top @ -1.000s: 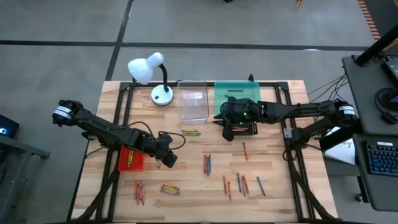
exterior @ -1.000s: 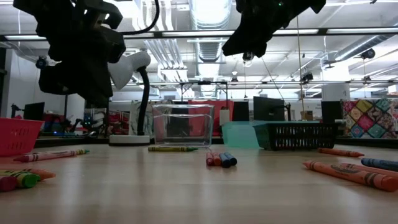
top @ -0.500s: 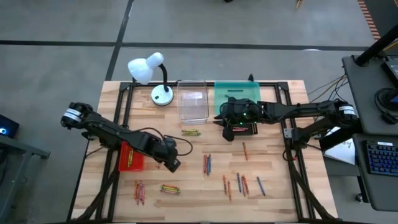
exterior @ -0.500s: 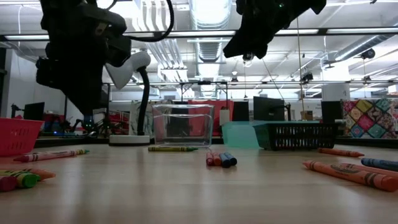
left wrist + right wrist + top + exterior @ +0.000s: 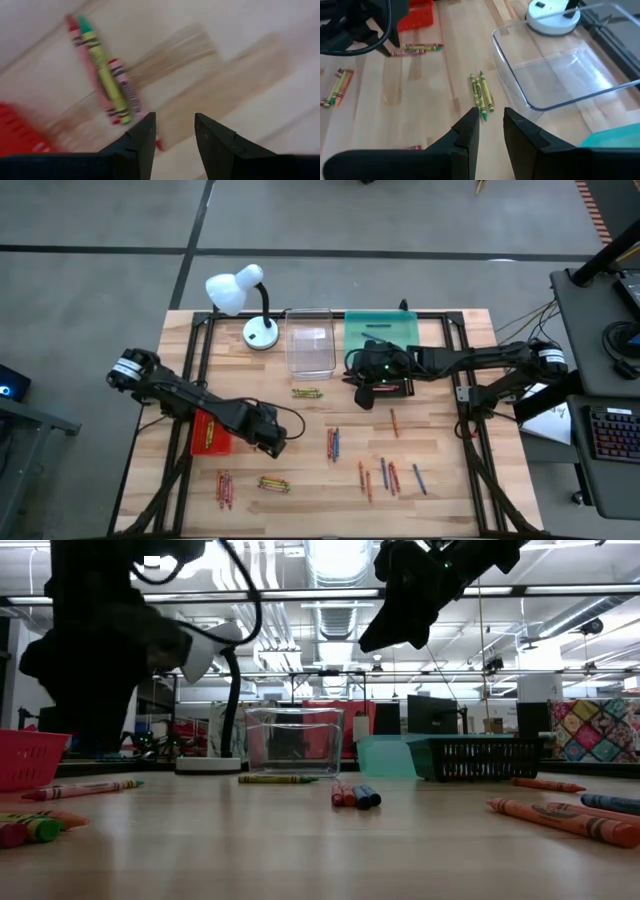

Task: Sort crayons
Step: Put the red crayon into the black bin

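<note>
Crayons lie in small groups on the wooden table: a green-yellow group [image 5: 307, 393], a red-blue group [image 5: 333, 443], a mixed group [image 5: 272, 482], another near the front left [image 5: 224, 488], and several at the right [image 5: 388, 475]. My left gripper [image 5: 270, 442] points straight down beside the red tray [image 5: 211, 432], open, above bare wood close to the mixed group [image 5: 102, 75]. My right gripper [image 5: 365, 394] hangs high over the black tray [image 5: 398, 387], open [image 5: 491, 125] and slanting down toward the green-yellow group [image 5: 481, 95].
A white desk lamp [image 5: 245, 295], a clear tray [image 5: 310, 340] and a teal tray [image 5: 380, 332] stand along the table's far edge. A single orange crayon [image 5: 393, 421] lies near the middle right. Bare wood shows between the crayon groups.
My left gripper has moved toward the table's near edge and sunk, tipping from a slant until it points straight down, close above the mixed crayon group.
</note>
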You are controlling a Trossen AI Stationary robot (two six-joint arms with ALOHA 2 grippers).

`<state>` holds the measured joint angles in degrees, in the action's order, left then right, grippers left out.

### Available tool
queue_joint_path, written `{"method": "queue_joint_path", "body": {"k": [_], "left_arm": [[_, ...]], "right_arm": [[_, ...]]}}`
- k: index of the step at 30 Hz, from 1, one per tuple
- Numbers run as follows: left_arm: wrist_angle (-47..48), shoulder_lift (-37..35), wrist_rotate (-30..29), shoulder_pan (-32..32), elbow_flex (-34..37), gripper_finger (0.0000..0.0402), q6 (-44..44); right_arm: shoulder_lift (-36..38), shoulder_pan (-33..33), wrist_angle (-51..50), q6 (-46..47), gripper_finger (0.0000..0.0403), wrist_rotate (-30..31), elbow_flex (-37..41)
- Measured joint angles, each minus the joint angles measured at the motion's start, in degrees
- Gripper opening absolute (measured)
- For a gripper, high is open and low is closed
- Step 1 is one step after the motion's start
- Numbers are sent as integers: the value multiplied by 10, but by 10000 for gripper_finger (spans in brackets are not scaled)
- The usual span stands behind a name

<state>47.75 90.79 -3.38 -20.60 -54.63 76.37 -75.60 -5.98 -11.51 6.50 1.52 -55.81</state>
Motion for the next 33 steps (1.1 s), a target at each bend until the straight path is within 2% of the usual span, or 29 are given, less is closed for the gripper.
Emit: {"method": "queue_joint_path", "body": {"k": [9,14,22,33], "left_arm": [[3,55,16,-21,-1,148,20],[-1,67,15,-26,-1,151,22],[-10,73,9,-27,0,139,20],[-37,88,-4,-28,0,104,-3]], "right_arm": [[-31,0,4,4,77,0,-2],[-30,0,7,4,77,0,-3],[-30,0,12,5,77,0,-3],[-30,0,13,4,77,0,-3]]}}
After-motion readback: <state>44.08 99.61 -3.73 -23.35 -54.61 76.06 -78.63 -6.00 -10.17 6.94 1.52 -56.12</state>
